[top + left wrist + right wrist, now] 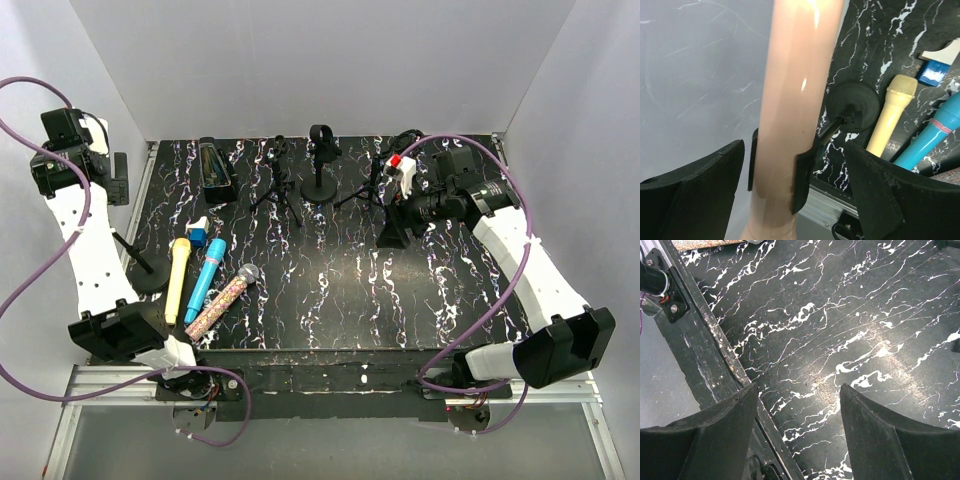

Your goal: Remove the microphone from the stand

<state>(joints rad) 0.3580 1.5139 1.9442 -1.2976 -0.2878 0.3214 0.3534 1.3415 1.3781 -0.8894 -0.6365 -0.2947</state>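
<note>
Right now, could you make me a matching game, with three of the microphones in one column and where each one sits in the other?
Things:
1. peach microphone
2. yellow microphone
3. blue microphone

Places:
A. lying between two other microphones
B. held in the stand's clip
C. lying next to the stand's round base

Pairs: 1-B, 2-C, 3-A

Front-left of counter (350, 300): three loose microphones (207, 280) lie side by side, heads toward the back. Round stand base (150, 278) sits just left of them, at the counter's left edge. The microphone (795, 100) sits in the stand's clip (802, 175), between the jaws of the left tool (796, 155), untouched. Back row: left tripod (276, 185), round-base stand (320, 170), right tripod (372, 185).
</note>
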